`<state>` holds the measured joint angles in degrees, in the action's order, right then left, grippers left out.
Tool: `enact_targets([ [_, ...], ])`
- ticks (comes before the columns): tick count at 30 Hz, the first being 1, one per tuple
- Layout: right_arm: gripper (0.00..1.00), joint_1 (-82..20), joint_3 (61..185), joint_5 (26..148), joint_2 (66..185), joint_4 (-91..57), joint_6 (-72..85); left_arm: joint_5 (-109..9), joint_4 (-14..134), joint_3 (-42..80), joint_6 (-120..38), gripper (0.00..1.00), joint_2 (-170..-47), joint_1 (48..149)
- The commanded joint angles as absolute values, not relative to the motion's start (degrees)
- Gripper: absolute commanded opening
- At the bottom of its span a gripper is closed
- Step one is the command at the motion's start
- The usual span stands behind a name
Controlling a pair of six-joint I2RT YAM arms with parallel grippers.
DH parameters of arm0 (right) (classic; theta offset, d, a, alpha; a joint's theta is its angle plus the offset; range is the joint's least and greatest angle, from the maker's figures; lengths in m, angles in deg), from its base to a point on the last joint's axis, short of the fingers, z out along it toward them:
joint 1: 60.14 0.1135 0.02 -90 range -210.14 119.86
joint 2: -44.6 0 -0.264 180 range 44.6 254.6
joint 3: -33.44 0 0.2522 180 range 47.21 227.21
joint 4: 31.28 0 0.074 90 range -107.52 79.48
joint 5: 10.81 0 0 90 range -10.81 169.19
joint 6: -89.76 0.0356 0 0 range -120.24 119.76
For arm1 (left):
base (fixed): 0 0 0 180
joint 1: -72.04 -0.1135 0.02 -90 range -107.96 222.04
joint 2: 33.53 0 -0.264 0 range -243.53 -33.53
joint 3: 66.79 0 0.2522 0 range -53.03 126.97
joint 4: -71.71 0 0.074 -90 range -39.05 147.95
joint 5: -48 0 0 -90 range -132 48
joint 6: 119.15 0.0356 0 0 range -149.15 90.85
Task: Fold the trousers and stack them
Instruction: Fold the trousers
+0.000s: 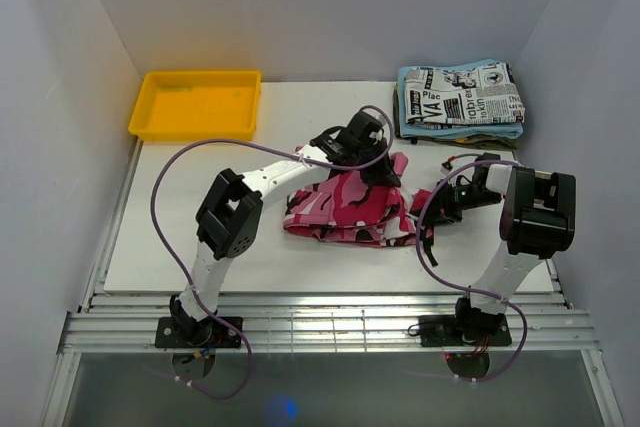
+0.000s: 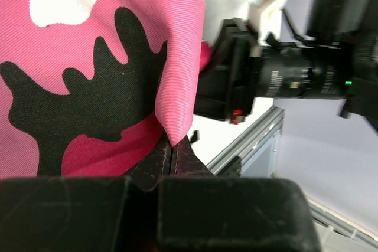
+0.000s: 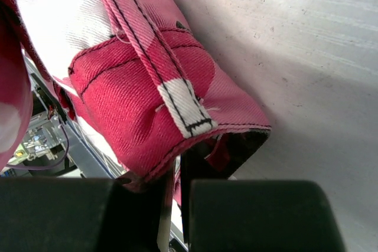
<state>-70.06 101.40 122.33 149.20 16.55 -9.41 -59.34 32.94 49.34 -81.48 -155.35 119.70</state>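
Observation:
The pink, magenta, white and black camouflage trousers [image 1: 345, 209] lie bunched in the middle of the table. My left gripper [image 1: 375, 169] is at their far edge, shut on a fold of the pink cloth [image 2: 177, 87]. My right gripper [image 1: 428, 215] is at their right end, shut on the waistband edge with a belt loop [image 3: 177, 101]. In the left wrist view the right arm [image 2: 295, 75] shows close behind the cloth.
A yellow tray [image 1: 197, 104] stands at the back left. A folded newspaper-print garment [image 1: 462, 95] lies on light blue cloth at the back right. The metal rail [image 1: 320, 322] runs along the table's near edge.

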Motion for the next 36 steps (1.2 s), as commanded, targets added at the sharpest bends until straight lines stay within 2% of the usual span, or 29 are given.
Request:
enact_targets([
  [1, 0.08, -69.3, 100.8, 122.3, 147.7, 15.2, -9.1, -59.5, 37.2, 54.2, -83.8, 0.0, -153.9, 122.0],
  [15, 0.08, -69.4, 101.3, 123.0, 146.8, 16.1, -9.2, -59.7, 39.2, 57.8, -87.2, 0.0, -162.5, 124.2],
  [17, 0.11, -69.4, 101.4, 123.0, 146.5, 16.2, -9.3, -60.9, 40.4, 58.3, -87.4, 0.0, -164.4, 124.2],
  [20, 0.25, -69.4, 102.1, 122.0, 145.7, 17.5, -9.9, -61.4, 41.2, 59.2, -87.5, 0.0, -165.9, 124.3],
  [22, 0.42, -69.6, 102.8, 120.6, 144.8, 18.9, -10.2, -61.4, 42.2, 58.7, -87.9, 0.0, -166.1, 124.3],
  [23, 0.46, -69.8, 103.3, 120.3, 144.5, 19.8, -10.5, -61.6, 42.3, 58.5, -88.0, 0.0, -166.1, 124.3],
  [25, 0.52, -71.5, 104.2, 119.8, 143.2, 23.3, -13.0, -62.1, 42.6, 58.2, -87.2, 0.07, -165.7, 124.3],
  [26, 0.53, -72.2, 105.5, 119.4, 142.7, 24.6, -13.9, -62.0, 42.7, 57.9, -87.0, 0.21, -165.4, 124.3],
  [28, 0.54, -75.2, 107.1, 119.2, 141.3, 27.5, -17.8, -62.0, 44.0, 56.6, -86.3, 0.25, -163.3, 123.8],
  [29, 0.54, -76.2, 108.6, 119.1, 140.8, 30.2, -19.2, -61.9, 44.4, 55.2, -85.8, 0.36, -162.3, 123.7],
  [31, 0.54, -78.9, 110.5, 120.3, 140.1, 33.0, -22.8, -61.7, 44.7, 54.2, -84.9, 0.51, -159.4, 122.8],
  [36, 0.53, -79.2, 115.2, 127.5, 139.9, 37.9, -22.8, -63.6, 40.6, 52.3, -80.7, 0.8, -153.2, 119.2],
])
